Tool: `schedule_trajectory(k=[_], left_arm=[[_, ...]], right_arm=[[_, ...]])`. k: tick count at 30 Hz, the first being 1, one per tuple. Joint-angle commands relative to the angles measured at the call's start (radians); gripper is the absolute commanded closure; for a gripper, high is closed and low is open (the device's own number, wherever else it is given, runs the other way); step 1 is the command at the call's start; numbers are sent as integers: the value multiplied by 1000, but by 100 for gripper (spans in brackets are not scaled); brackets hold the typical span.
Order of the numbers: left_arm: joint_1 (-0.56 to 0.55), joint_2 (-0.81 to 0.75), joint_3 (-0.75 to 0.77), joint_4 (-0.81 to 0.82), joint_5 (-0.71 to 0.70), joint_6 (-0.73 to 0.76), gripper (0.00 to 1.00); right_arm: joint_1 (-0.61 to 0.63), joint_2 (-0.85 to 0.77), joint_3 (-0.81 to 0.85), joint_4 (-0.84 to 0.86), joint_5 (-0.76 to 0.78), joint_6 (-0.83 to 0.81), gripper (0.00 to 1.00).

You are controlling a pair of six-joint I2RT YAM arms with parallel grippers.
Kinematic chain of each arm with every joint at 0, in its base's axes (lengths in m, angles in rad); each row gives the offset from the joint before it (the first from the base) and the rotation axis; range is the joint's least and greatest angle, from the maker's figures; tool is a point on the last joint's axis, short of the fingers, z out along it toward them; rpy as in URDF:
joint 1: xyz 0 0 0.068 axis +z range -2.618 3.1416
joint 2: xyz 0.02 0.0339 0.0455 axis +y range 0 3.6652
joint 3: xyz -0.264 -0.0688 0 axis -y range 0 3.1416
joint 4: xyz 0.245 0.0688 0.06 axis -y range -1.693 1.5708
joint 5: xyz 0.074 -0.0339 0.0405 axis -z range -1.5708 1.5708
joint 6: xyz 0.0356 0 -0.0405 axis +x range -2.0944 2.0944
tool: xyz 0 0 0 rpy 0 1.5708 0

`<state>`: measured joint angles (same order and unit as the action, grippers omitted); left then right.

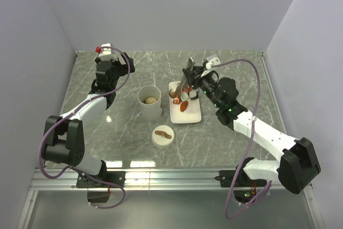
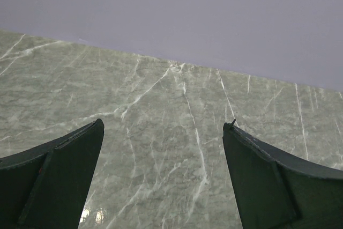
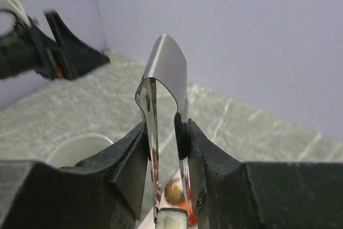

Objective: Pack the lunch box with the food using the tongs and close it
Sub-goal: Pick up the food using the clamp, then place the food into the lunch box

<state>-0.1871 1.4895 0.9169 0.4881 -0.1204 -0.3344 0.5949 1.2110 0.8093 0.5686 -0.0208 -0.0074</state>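
Observation:
The lunch box (image 1: 150,109), a tall white cup, stands open at mid-table with a beige ball (image 1: 151,100) of the food inside. Its cream lid (image 1: 162,137) with a brown strap lies in front of it. My right gripper (image 1: 189,77) is shut on the tongs (image 1: 185,83) above the white plate (image 1: 193,116), where red-orange food (image 1: 184,105) lies. In the right wrist view the fingers (image 3: 128,159) squeeze the tongs (image 3: 163,73), and a white-and-black block (image 3: 171,221) sits between the tong tips. My left gripper (image 2: 163,132) is open and holds nothing.
The left arm (image 1: 113,69) hovers at the back left, over bare marble table (image 2: 161,95). Grey walls close the table in at the back and both sides. The cup's rim (image 3: 80,146) shows left of the tongs in the right wrist view.

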Motion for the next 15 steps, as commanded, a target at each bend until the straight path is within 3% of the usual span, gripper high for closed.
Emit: schedule_trajectory(k=[1,15], left_arm=[[-5,2,40,18,4,6,1],[-5,6,48,14,-1,9,1]], right_arm=[[0,28,96,63,-72,-22,70],[132,169,335,89,-195,-55,70]])
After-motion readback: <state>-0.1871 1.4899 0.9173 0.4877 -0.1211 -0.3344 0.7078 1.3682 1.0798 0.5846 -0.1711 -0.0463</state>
